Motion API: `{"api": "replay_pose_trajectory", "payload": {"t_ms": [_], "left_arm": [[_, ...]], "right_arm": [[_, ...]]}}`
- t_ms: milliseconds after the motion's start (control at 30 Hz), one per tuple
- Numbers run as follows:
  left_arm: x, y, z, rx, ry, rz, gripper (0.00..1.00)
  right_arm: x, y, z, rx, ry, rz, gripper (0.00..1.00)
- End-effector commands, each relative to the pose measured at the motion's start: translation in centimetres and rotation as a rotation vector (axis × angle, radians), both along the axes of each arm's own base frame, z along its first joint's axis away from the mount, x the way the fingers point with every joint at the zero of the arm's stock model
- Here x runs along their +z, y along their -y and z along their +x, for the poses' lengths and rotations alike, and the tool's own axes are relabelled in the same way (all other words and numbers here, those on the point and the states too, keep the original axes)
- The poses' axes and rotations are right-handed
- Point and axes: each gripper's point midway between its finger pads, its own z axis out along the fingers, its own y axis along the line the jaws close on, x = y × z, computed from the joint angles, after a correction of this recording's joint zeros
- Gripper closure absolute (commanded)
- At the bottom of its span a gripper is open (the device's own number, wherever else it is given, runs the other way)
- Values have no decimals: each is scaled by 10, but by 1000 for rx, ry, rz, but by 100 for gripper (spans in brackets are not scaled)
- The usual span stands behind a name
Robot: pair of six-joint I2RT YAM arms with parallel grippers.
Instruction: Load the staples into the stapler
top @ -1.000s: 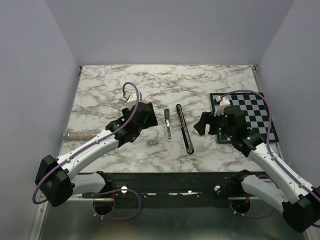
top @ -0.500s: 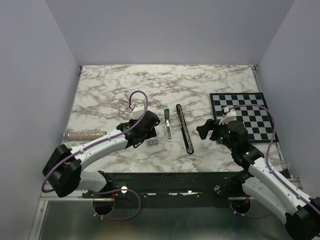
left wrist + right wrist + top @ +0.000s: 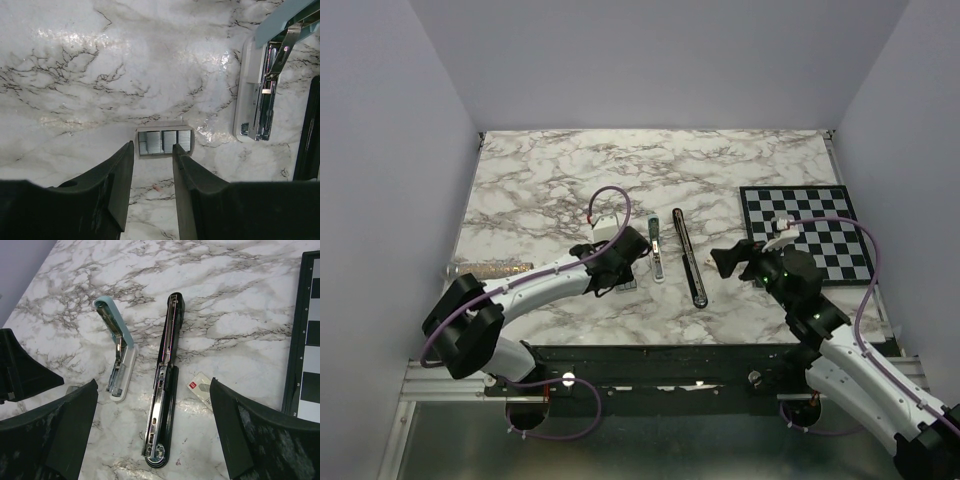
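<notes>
Several grey blocks of staples (image 3: 165,141) lie side by side in a shallow white tray (image 3: 161,129) on the marble table (image 3: 75,75), beside a small pale-blue stapler (image 3: 256,100). Our left gripper (image 3: 153,151) hangs at the tray's near edge, jaws partly parted, clamping nothing. The black stapler (image 3: 173,395) lies opened flat beyond the blue one, and we cannot tell what its silvery channel (image 3: 161,385) holds. Our right gripper (image 3: 153,382) hovers over it, spread wide

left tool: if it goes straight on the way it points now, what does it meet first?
The staples, lying on the marble table right at the left tool's fingertips, partly between its open jaws. Height above them is hard to judge.
</notes>
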Motion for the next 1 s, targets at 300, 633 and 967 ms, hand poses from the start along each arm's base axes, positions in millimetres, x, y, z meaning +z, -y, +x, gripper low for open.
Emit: {"api": "replay_pose_trajectory", "payload": {"t_ms": [300,633,967], "left_arm": [[-10,4,1,-3,-42,52,64],[-21,11,-1,-30,-73,56,69],[-25,14,-2,-50,-86,65,73]], "right_arm": [[6,4,-1,-40,44,-2,0],[8,3,-2,-33,53,-3,0],[8,4,-3,-35,54,-4,0]]}}
